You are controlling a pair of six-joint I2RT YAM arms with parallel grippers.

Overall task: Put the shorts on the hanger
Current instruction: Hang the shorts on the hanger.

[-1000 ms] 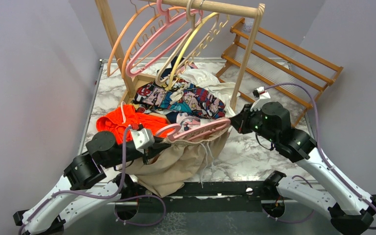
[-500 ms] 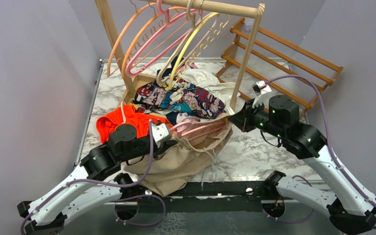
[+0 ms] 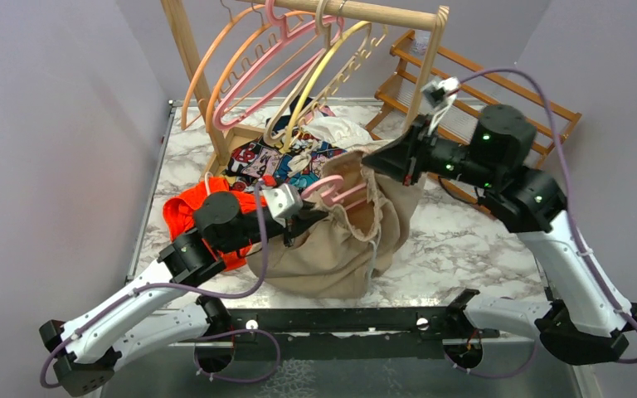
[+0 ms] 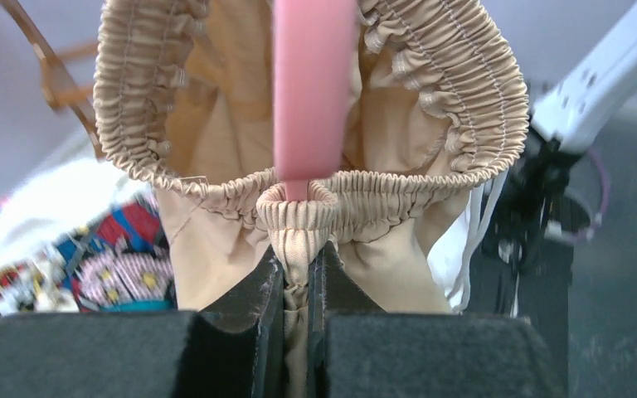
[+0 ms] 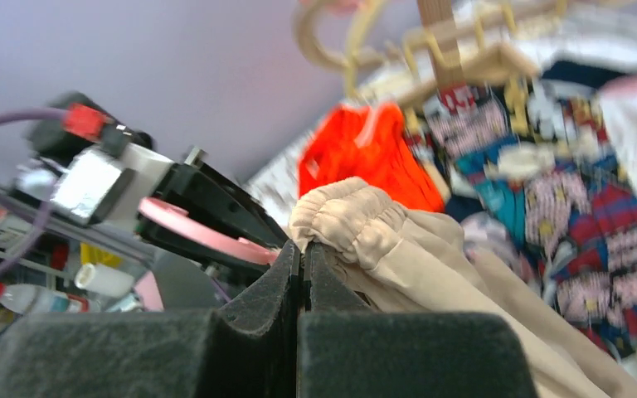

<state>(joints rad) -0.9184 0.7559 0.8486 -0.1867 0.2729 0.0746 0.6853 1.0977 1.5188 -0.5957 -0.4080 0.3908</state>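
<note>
Both arms have swung up and away from the near edge since a second ago. The right one has climbed the most, and the shorts now stand in a tall heap instead of spilling over the table's front.

The left gripper (image 4: 295, 278) is pressed together on a gathered fold of the shorts' (image 4: 216, 232) elastic waistband. The pink hanger's (image 4: 312, 83) arm runs down into that same fold just above the fingertips, and the waistband gapes wide around it. The right gripper (image 5: 301, 257) is likewise pinched tight on the waistband's opposite side, holding it higher and farther back.

From above, the left gripper (image 3: 305, 220) and right gripper (image 3: 381, 160) stretch the waist opening between them. The hanger (image 3: 336, 192) pokes into the opening, and the rest of the shorts (image 3: 340, 253) sag onto the marble table (image 3: 464, 240).

An orange garment (image 3: 184, 207) lies just left of the left arm. A comic-print cloth (image 3: 278, 162) and a white cloth (image 3: 340, 128) are piled just beyond the shorts. Close behind the right gripper stands the post of a wooden rail (image 3: 381, 12), with orange, pink and yellow hangers (image 3: 299, 62) dangling over the pile. A slatted rack (image 3: 481, 83) leans in the far right corner.
</note>
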